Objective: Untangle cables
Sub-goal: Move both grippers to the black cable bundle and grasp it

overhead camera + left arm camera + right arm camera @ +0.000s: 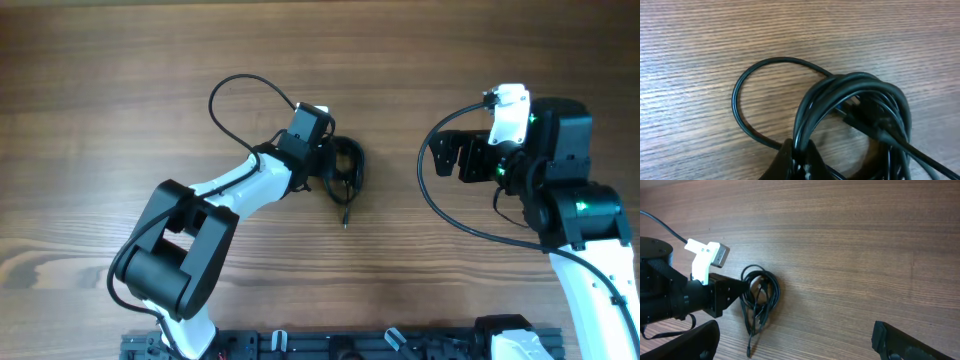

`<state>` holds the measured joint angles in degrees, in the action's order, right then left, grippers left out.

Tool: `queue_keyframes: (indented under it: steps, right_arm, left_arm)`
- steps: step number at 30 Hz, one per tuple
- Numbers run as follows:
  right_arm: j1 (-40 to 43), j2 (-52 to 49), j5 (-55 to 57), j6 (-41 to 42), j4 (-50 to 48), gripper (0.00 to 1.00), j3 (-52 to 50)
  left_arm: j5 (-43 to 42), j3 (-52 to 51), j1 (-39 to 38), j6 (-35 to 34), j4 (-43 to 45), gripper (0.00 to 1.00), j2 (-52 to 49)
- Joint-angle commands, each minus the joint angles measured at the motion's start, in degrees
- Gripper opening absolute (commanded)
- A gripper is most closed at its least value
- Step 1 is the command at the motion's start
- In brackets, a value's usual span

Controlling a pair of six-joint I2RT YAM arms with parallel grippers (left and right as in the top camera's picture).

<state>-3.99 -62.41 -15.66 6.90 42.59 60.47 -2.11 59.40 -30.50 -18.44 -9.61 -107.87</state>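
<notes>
The cables (349, 170) lie in a small coiled bundle near the middle of the table (120, 80). One thin tail runs toward the near side and ends in a plug (345, 222). The left gripper (328, 158) sits at the bundle's left edge, its jaws pinched on several strands. From its own wrist camera, the cords run straight down into the dark fingers (796, 162), and a single loop (740, 105) lies flat on the wood to the left. The right gripper (440, 156) hangs well to the right, apart from the bundle. Its jaws are wide and hold nothing.
</notes>
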Motion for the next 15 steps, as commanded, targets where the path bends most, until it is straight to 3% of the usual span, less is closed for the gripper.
queue_keyframes:
  steps: [1,4,7,15]
  right_arm:
    - [-0.20,-0.42,-1.01,1.20,0.13,1.00,0.90]
    - [-0.20,-1.49,-3.30,2.69,0.17,1.00,0.90]
    - [-0.20,-4.26,-12.63,2.69,0.17,0.98,0.92]
    - [-0.20,-15.10,-20.70,2.43,2.21,0.80,0.92]
  left_arm:
    - [-6.25,0.31,-0.46,-0.28,-0.26,0.04,5.05]
    - [-10.21,0.31,-0.46,-1.11,-0.26,0.04,10.34]
    - [-14.01,0.31,-0.46,-2.08,-0.31,0.04,16.70]
    - [-19.43,0.31,-0.46,-4.83,-0.42,0.04,22.84]
